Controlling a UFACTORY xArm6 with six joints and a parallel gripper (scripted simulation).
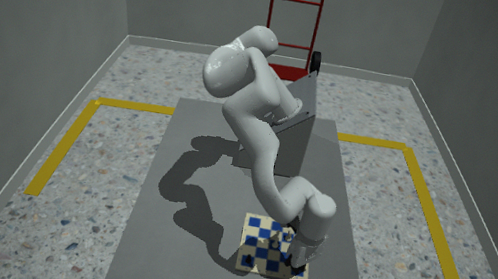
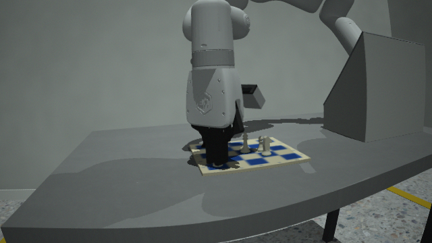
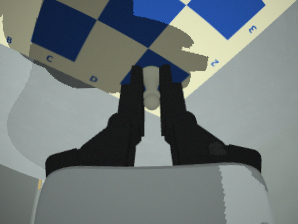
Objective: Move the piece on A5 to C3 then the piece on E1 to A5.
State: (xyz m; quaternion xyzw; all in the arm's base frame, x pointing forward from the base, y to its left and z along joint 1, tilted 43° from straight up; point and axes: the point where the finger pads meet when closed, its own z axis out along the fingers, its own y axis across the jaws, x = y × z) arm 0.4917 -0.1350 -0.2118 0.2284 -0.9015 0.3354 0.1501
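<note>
The blue and cream chessboard (image 1: 277,249) lies on the grey table. My gripper (image 3: 151,80) reaches straight down over the board's corner square, at the near right in the top view (image 1: 296,265) and at the near left in the exterior view (image 2: 216,161). The fingers are shut on a small pale piece with a round head (image 3: 152,86), low at the board's surface. The edge letters C (image 3: 49,58) and D (image 3: 93,79) run beside that corner. A dark piece (image 1: 249,259) stands at the near left corner. Three pale pieces (image 2: 245,143) (image 2: 260,143) (image 2: 266,146) stand further in.
The arm's grey base block (image 2: 374,88) stands at the back of the table. A red hand truck (image 1: 294,20) stands by the far wall. Yellow floor tape (image 1: 443,253) runs around the table.
</note>
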